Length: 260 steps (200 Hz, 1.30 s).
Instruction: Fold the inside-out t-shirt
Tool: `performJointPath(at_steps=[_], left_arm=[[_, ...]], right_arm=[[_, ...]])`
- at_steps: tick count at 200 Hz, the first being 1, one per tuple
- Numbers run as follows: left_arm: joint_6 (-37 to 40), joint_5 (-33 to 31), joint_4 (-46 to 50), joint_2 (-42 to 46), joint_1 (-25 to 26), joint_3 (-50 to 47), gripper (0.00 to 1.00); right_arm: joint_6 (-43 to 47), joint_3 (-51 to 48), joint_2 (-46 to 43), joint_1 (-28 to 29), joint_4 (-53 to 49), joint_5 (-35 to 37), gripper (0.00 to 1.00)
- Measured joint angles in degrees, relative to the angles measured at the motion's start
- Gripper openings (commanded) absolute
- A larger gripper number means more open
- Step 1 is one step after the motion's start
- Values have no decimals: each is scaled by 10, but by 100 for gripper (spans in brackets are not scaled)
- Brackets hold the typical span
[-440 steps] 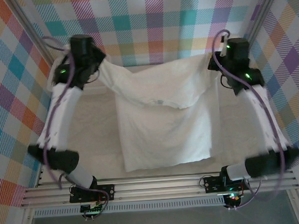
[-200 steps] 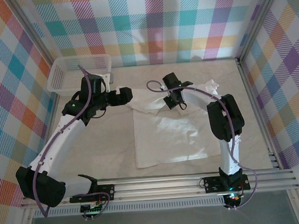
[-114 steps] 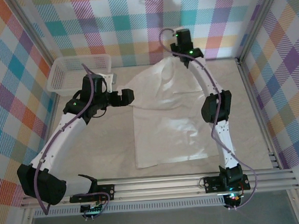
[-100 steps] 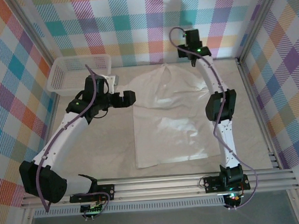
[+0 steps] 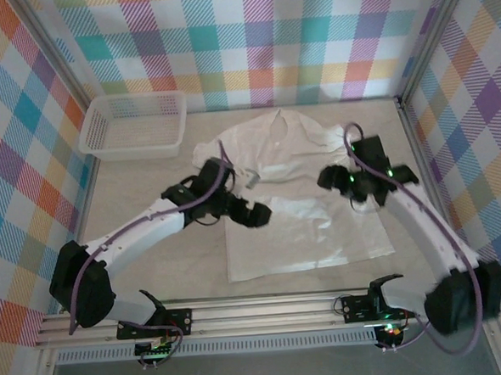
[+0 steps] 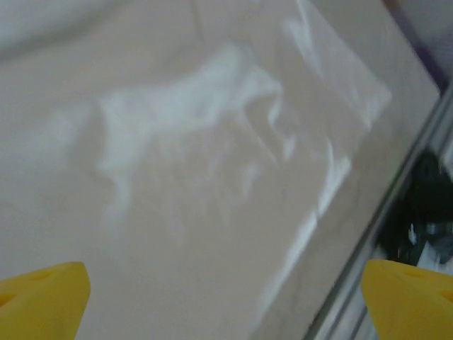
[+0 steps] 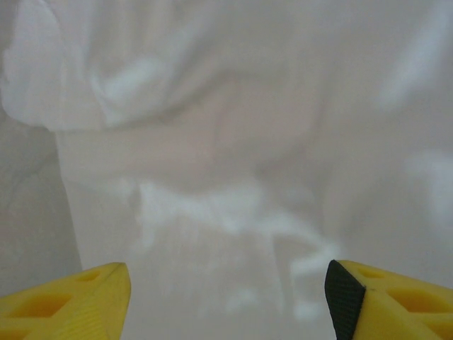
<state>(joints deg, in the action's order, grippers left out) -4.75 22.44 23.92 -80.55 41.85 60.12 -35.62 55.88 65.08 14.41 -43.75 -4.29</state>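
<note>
The white inside-out t-shirt (image 5: 304,231) lies spread on the table. Its lower half is flat, and its upper half and sleeves are rumpled toward the back. My left gripper (image 5: 256,214) hovers over the shirt's left edge near the middle. Its yellow fingers (image 6: 42,297) stand wide apart, with only shirt fabric (image 6: 198,142) below them. My right gripper (image 5: 328,178) is over the shirt's right side, just below the right sleeve. It is open too, its fingertips (image 7: 389,301) spread above wrinkled cloth (image 7: 226,184). Neither gripper holds anything.
A white mesh basket (image 5: 132,122) sits at the back left corner. Plaid walls close in the back and both sides. The aluminium rail (image 5: 266,310) runs along the near edge. Bare table (image 5: 148,185) lies left of the shirt.
The right arm swung down from the back wall to the shirt's right side, and the raised top of the shirt now lies on the table. The left gripper moved right, onto the shirt.
</note>
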Motion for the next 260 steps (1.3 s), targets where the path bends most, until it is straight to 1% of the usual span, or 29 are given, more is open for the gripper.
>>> performJointPath(at_steps=[10,19,33,52,65,79,102,119,131,142,153,163,172,198,202,209,215,260], left_arm=[[14,0,-9,0,28,-23,100],[26,-1,-10,-1,46,-38,100],[55,-12,-1,-10,71,-50,100],[104,-54,24,-24,99,-50,100],[133,-79,39,-24,116,-52,100],[154,-100,42,-14,129,-62,100],[178,-129,41,19,134,-85,100],[194,-147,42,32,136,-89,100],[203,-157,44,33,138,-88,100],[210,-162,47,33,139,-87,100],[218,-164,46,32,139,-85,100],[225,-166,44,30,139,-81,100],[231,-165,44,26,139,-77,100],[241,-153,25,-2,139,-75,100],[241,-150,22,-6,139,-75,100],[241,-144,15,-17,139,-74,100],[241,-139,10,-27,139,-74,100],[229,-92,-41,-85,146,-65,100]], right_arm=[[-34,-45,-37,3,-26,-7,72],[-59,-80,-54,10,-49,-17,72],[-82,-116,-51,33,-77,-30,74],[-93,-143,-8,76,-109,-39,75],[-94,-150,34,97,-108,-47,74],[-92,-154,76,109,-96,-53,69],[-85,-157,121,119,-66,-54,66],[-81,-160,149,120,-44,-54,59],[-77,-163,164,121,-30,-54,50],[-78,-164,168,121,-29,-55,45],[-76,-165,165,121,-28,-54,33],[-73,-166,160,122,-28,-56,27],[-71,-168,151,123,-30,-56,19],[-70,-170,110,123,-41,-57,16],[-70,-170,106,123,-42,-57,13],[-70,-170,103,123,-43,-59,4],[-71,-170,104,123,-43,-61,0],[-68,-170,113,123,-44,-83,0]])
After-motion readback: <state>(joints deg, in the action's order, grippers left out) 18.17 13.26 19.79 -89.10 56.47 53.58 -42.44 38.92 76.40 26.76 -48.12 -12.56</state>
